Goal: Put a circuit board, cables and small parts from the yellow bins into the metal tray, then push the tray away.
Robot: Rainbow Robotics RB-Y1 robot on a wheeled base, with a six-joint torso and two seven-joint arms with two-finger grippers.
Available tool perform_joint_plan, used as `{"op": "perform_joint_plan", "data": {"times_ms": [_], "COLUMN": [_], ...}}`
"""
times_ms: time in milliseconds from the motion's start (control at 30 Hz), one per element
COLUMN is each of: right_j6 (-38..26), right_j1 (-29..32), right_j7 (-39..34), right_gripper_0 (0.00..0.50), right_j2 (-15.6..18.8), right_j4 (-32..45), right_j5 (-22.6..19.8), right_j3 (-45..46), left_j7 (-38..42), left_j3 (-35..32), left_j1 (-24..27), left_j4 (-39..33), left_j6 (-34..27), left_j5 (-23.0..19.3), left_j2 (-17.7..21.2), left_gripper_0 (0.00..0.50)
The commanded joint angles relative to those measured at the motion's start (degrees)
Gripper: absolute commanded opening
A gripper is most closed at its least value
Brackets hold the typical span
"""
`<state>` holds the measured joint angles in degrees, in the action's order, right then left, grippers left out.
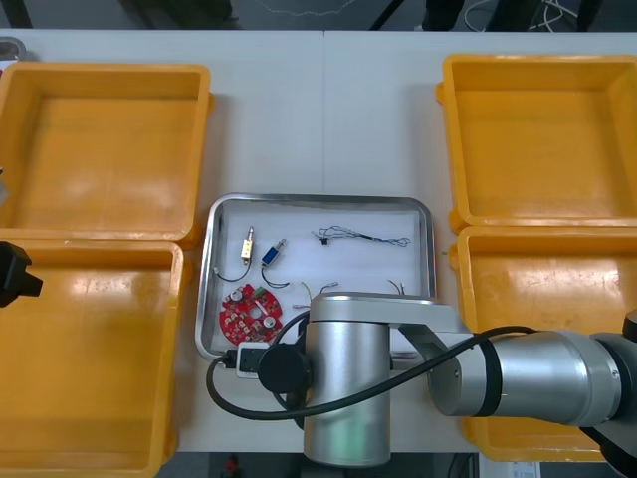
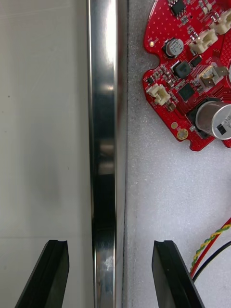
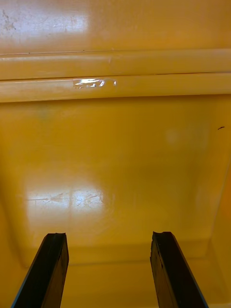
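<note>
The metal tray [image 1: 423,224], white inside, lies in the middle of the table. In it are a round red circuit board [image 1: 251,311], two small metal parts [image 1: 249,242] and a thin black cable [image 1: 363,237]. My right arm [image 1: 348,378] reaches across the tray's near edge. In the right wrist view my right gripper [image 2: 109,269] is open, its fingers astride the tray's shiny rim [image 2: 103,144], one over the table and one inside. Beyond the inner finger lie the circuit board [image 2: 192,72] and a red and yellow cable [image 2: 211,243]. My left gripper [image 3: 109,269] hangs open over a bin's floor.
Four yellow bins flank the tray: far left [image 1: 100,149], near left [image 1: 90,358], far right [image 1: 542,139], near right [image 1: 557,289]. The left gripper [image 1: 12,271] sits at the table's left edge. Bare table [image 1: 323,110] stretches beyond the tray.
</note>
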<state>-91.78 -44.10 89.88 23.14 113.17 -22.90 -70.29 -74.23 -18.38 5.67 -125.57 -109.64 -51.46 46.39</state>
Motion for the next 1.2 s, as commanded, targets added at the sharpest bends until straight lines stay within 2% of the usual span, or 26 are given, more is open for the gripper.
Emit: {"op": "perform_joint_plan", "data": {"times_ms": [33,467,500,533,567,600,733,1200], "right_j6": [1.1,1.5,1.4,1.3,1.3,1.2,1.2,1.3], "right_j1": [-1.5,-1.5,-1.5,-1.5,-1.5,-1.5,-1.7,-4.4], "right_j7": [1.3,1.5,1.3,1.2,1.2,1.3,1.2,1.5], "right_gripper_0": [0.500,0.500,0.369,0.274,0.134,0.095,0.000,0.000], "right_j2": [-1.6,-1.7,-1.7,-1.6,-1.7,-1.6,-1.4,-0.2], "right_j4": [0.0,-0.4,-0.3,-0.2,-0.1,-0.1,0.2,0.2], "right_j5": [1.0,1.2,1.2,1.2,1.2,1.2,1.4,2.6], "right_j3": [-1.2,-1.3,-1.4,-1.3,-1.3,-1.3,-1.3,-1.3], "left_j7": [-4.9,-4.9,-4.9,-4.9,-4.9,-4.9,-4.9,-4.9], "left_j3": [-1.5,-1.5,-1.5,-1.5,-1.5,-1.5,-1.5,-1.5], "left_j1": [-1.0,-1.0,-1.0,-1.0,-1.0,-1.0,-1.0,-1.0], "left_j4": [-1.6,-1.6,-1.6,-1.6,-1.6,-1.6,-1.6,-1.6], "left_j6": [-0.4,-0.4,-0.4,-0.4,-0.4,-0.4,-0.4,-0.4], "left_j5": [-0.5,-0.5,-0.5,-0.5,-0.5,-0.5,-0.5,-0.5], "left_j2": [2.5,2.5,2.5,2.5,2.5,2.5,2.5,2.5], "left_gripper_0": [0.500,0.500,0.500,0.500,0.500,0.500,0.500,0.500]}}
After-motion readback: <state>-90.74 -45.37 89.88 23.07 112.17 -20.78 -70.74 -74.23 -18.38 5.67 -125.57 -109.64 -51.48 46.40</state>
